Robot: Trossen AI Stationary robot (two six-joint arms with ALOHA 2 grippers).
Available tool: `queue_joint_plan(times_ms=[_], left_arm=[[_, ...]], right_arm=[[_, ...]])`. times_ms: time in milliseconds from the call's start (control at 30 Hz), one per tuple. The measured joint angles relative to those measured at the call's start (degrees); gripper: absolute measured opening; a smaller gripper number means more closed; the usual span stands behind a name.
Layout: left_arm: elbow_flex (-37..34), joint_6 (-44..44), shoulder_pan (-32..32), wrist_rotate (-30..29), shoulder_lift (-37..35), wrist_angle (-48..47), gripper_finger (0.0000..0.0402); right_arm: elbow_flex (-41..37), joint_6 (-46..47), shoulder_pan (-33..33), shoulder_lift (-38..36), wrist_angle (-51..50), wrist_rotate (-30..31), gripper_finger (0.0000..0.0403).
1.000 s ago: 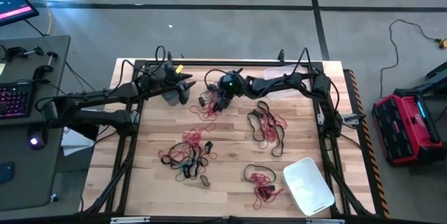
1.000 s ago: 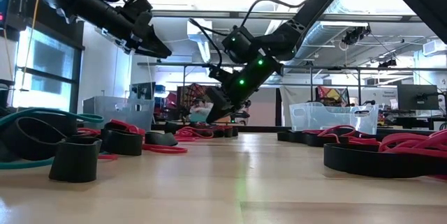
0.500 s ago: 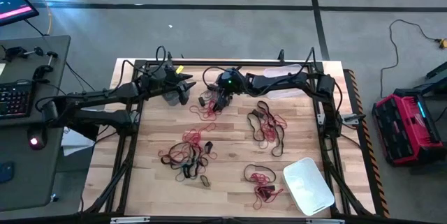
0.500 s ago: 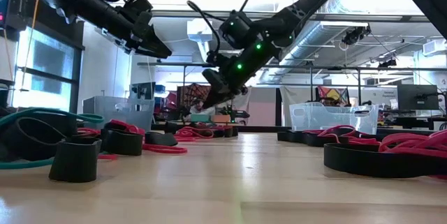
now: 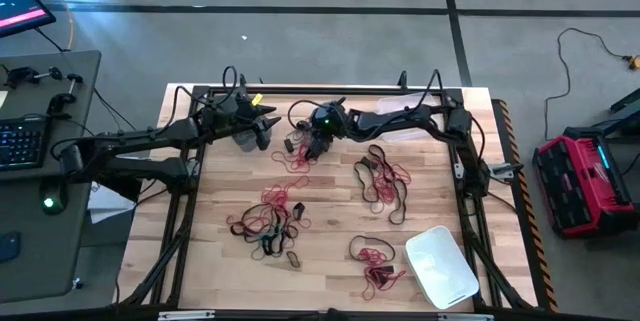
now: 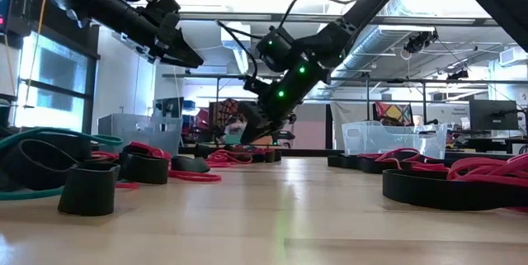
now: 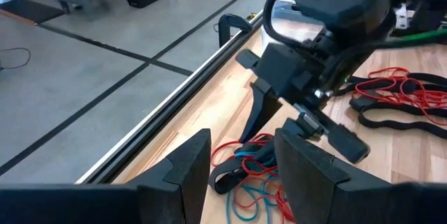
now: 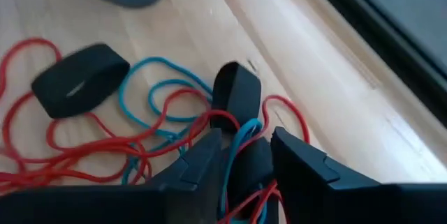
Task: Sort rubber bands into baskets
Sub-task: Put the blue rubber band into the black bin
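Observation:
Rubber bands in red, teal-blue and black lie in several tangles on the wooden table; one tangle (image 5: 293, 156) is at the far middle. My right gripper (image 5: 303, 147) slants down over that tangle, open, with a blue band (image 8: 241, 140), red loops and a black band (image 8: 235, 95) in and just ahead of the gap (image 8: 244, 165). My left gripper (image 5: 270, 121) hangs open in the air at the far left, above the grey basket (image 5: 247, 139). A clear basket (image 5: 400, 129) stands at the far edge, a whitish basket (image 5: 440, 266) at the near right. My right gripper has its fingers (image 8: 206, 158) on either side of the blue and red strands of the tangle, which rest on the table. It comes slanting down from the table's right. Whether the fingers touch the bands I cannot tell.
More band tangles lie right of centre (image 5: 382, 181), left of centre (image 5: 268, 223) and near the front (image 5: 375, 261). A black frame rail (image 5: 330, 91) runs along the far edge. Bare wood shows between the tangles and at the near left.
My right gripper rose a little off the far-middle tangle, then sank back down over it, staying over the same spot. My left gripper has kept still.

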Motion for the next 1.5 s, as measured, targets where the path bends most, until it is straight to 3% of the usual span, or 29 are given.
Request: queue_joint_plan(times_ms=[133,367,1300,1500], left_arm=[[0.0,0.0,0.0,0.0,0.0,-0.04,0.0151],[0.0,0.24,0.0,0.0,0.0,-0.32,0.0151],[0.0,0.39,-0.07,0.16,0.0,-0.41,0.0151],[0.0,0.95,-0.07,5.33,0.0,0.71,0.0151]], right_arm=[[-0.02,-0.74,-0.01,1.0,1.37,-0.27,0.0101],[-0.04,-1.52,-0.12,1.77,1.91,0.13,0.0007],[0.02,-6.99,4.73,-13.54,0.53,1.83,0.0001],[0.04,-10.47,6.09,-15.08,3.51,2.58,0.0]])
